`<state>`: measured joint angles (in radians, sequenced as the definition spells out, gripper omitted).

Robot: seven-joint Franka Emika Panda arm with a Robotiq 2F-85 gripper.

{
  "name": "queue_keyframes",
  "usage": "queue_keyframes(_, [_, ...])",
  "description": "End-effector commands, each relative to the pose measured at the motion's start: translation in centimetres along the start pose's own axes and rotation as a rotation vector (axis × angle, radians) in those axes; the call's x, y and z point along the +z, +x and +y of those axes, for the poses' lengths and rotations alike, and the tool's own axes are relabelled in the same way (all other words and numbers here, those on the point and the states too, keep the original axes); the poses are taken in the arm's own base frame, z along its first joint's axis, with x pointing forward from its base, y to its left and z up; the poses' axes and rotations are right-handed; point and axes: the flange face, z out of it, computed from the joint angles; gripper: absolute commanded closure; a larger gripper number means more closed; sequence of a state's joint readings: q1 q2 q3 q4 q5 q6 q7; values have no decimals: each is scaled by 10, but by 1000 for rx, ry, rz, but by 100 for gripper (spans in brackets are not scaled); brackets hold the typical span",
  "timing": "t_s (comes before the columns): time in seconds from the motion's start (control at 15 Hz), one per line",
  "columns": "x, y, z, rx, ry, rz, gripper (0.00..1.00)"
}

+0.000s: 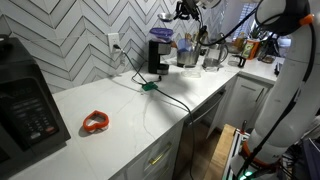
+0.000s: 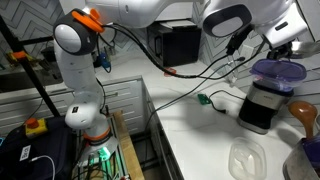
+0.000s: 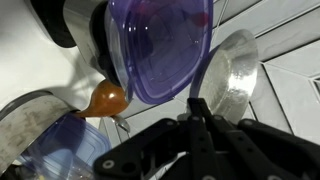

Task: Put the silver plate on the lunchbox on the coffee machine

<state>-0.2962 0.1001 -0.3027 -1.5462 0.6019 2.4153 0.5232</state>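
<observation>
In the wrist view my gripper (image 3: 198, 108) is shut on the rim of the silver plate (image 3: 230, 72), which hangs tilted on edge. It is just beside and above the purple-blue lunchbox (image 3: 160, 45). The lunchbox sits on top of the black coffee machine in both exterior views (image 1: 160, 34) (image 2: 278, 72). The coffee machine (image 1: 156, 57) (image 2: 262, 106) stands at the far end of the counter with its cord trailing. My gripper (image 1: 184, 11) (image 2: 283, 32) hovers a little above and to the side of the lunchbox.
An orange-red ring (image 1: 95, 122) lies on the white counter. A large black appliance with buttons (image 1: 22, 105) stands at one end. Jars and utensils (image 1: 200, 50) crowd behind the coffee machine. A wooden spoon (image 2: 303, 112) and a clear lid (image 2: 247, 157) are close by.
</observation>
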Motion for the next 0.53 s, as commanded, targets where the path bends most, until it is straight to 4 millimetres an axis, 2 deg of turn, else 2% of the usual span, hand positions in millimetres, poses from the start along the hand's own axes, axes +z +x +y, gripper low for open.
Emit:
queue_keyframes(0.0, [-5,-8,-2,-28,-7,-42,100])
queue_keyframes(0.27, [3,-14,5,-49,-46,-62,100])
queue_keyframes(0.47, [19,-22,13,-48,-40,-73,100])
